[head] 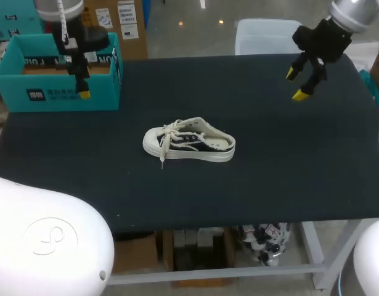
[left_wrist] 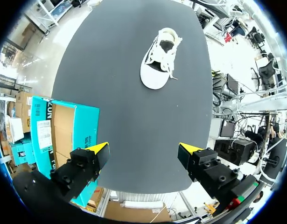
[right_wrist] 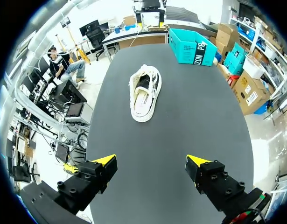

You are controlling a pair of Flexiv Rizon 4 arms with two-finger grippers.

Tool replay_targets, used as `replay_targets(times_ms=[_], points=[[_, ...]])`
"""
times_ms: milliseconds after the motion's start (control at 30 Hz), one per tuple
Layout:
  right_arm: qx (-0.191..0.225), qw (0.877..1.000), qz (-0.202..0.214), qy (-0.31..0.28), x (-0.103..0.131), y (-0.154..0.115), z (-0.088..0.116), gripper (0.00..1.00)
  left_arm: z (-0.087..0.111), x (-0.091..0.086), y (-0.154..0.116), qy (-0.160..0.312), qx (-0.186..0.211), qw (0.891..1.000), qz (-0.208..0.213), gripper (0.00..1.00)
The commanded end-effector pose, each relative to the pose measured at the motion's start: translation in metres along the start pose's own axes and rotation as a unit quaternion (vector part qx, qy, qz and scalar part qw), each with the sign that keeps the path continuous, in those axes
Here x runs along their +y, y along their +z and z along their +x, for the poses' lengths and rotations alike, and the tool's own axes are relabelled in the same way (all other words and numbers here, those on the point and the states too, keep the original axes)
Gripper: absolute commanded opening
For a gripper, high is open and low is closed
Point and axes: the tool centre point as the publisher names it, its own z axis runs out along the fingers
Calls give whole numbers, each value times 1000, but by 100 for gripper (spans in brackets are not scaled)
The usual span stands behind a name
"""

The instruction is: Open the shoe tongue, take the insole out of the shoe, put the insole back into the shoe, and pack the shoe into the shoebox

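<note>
A white low shoe point(head: 189, 142) with a dark inside and loose white laces lies on its sole in the middle of the black table point(head: 288, 172), toe toward my left. Far ahead of each gripper it shows as well, in the left wrist view as shoe point(left_wrist: 159, 65) and in the right wrist view as shoe point(right_wrist: 144, 92). The open teal shoebox point(head: 60, 74) stands at the back left corner. My left gripper point(head: 83, 92) hangs open above the box's front wall, holding nothing. My right gripper point(head: 296, 84) is open and empty above the back right of the table.
A clear plastic bin point(head: 263, 36) stands just behind the table's far edge. The teal shoebox point(left_wrist: 59, 135) lies beside my left gripper point(left_wrist: 143, 151). Bare black table stretches ahead of my right gripper point(right_wrist: 152, 163), with the teal shoebox point(right_wrist: 193, 46) beyond the shoe.
</note>
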Motion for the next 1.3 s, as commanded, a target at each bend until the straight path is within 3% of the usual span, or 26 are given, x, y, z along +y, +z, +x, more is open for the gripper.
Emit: replay_targets(times_ms=[33,200,467,533,1033,1167,1300], points=[[-26,999,-43,-1,-1,30,5,100,1,-6,2,-20,11,1000,4,100],[-42,996,-80,-1,6,47,6,100,7,-9,6,-50,24,998,6,100],[-52,994,-90,17,10,69,12,100,13,-11,17,-100,34,994,-2,100],[-39,993,-112,22,7,75,12,100,15,-15,21,-70,49,996,-14,100],[-39,993,-112,22,7,75,12,100,15,-15,21,-70,49,996,-14,100],[-46,990,-127,33,11,88,6,100,26,-32,20,-150,54,987,-28,100],[-50,989,-136,37,21,104,4,100,32,-47,24,-246,65,967,-34,100]])
